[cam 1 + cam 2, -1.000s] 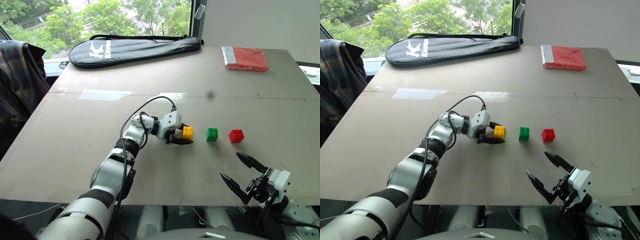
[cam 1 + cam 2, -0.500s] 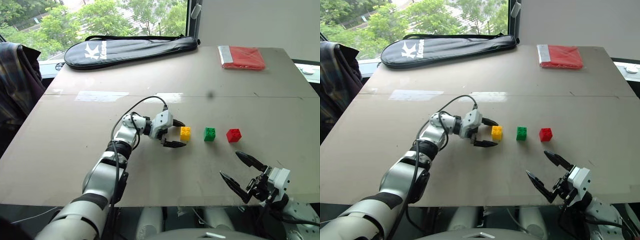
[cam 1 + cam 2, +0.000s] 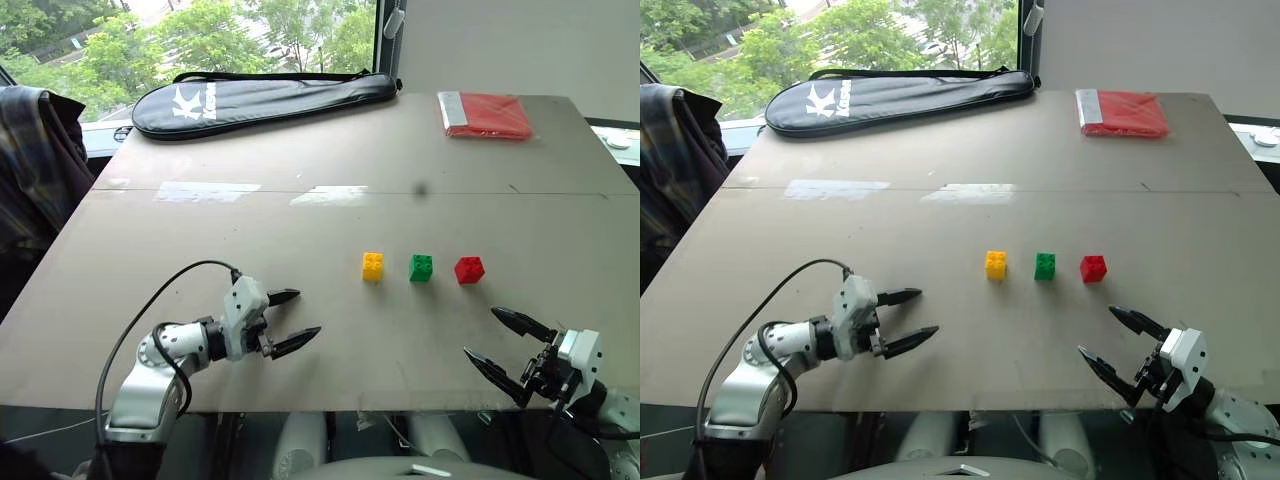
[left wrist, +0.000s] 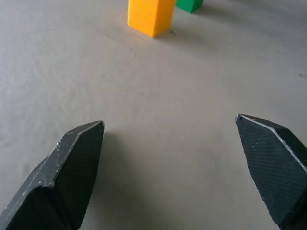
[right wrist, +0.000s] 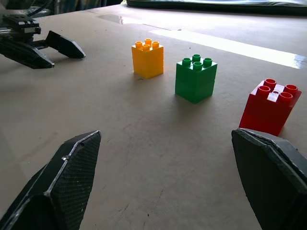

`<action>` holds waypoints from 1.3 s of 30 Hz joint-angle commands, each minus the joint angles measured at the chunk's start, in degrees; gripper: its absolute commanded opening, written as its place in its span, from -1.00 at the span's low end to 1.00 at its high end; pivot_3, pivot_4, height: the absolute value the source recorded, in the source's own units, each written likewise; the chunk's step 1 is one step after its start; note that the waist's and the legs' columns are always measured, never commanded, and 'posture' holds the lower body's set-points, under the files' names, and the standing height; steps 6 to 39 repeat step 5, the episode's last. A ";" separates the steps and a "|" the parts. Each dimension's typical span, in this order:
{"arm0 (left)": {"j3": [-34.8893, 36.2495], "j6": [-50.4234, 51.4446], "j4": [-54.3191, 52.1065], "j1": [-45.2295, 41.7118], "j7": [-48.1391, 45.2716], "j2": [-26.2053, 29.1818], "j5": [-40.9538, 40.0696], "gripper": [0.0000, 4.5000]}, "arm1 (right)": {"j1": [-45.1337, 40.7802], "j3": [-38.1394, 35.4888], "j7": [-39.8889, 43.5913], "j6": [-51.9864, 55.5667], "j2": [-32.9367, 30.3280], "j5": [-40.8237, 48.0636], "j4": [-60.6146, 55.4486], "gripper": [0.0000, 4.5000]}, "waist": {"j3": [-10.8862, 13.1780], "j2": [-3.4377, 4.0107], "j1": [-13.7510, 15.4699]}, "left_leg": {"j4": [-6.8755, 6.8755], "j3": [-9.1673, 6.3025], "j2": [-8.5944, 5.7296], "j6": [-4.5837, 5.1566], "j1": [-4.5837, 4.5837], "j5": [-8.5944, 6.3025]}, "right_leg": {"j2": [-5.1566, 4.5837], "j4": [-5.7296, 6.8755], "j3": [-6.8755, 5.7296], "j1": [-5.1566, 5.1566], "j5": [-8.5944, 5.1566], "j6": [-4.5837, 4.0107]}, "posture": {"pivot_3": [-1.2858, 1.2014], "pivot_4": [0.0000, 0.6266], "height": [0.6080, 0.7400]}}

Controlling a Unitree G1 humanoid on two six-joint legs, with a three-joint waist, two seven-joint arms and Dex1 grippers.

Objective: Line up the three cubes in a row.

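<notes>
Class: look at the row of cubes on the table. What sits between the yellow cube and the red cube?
The green cube sits between the yellow cube and the red cube, apart from both. The eye views and the right wrist view show it.

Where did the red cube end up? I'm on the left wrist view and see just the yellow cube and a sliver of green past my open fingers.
Observer: The red cube stands at the right end of the row, beyond the green cube, with a small gap between them.
Operator: Are the three lined up?
Observer: Yes, the yellow cube, green and red sit in one straight, evenly spaced row across the table, studs up.
Operator: Is the right gripper near them?
Observer: No, the right gripper hangs open at the table's near edge, short of the red cube and touching nothing.
Operator: Anything else on the table?
Observer: A black racket bag and a red cloth packet lie at the far side.
</notes>
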 commanded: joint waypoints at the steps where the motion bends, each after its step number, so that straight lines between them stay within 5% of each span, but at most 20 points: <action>1: 0.02 1.24 -5.15 4.87 5.17 -0.97 0.40 0.99 | -0.82 -1.44 2.53 1.04 -1.30 1.57 0.48 1.00 | 0.00 0.10 0.55 | 0.00 -0.01 0.00 0.00 0.00 0.00 | 0.00 0.00 -0.01 0.00 0.00 0.00 | 0.03 -0.52 0.52; 39: -1.56 1.65 -6.77 7.82 7.78 -0.93 0.93 0.99 | -1.45 -1.98 3.93 1.71 -1.88 1.45 1.97 1.00 | -0.02 0.14 0.67 | 0.00 0.04 -0.02 -0.01 0.01 0.00 | 0.03 -0.02 0.00 0.00 -0.01 0.02 | 0.03 -0.52 0.52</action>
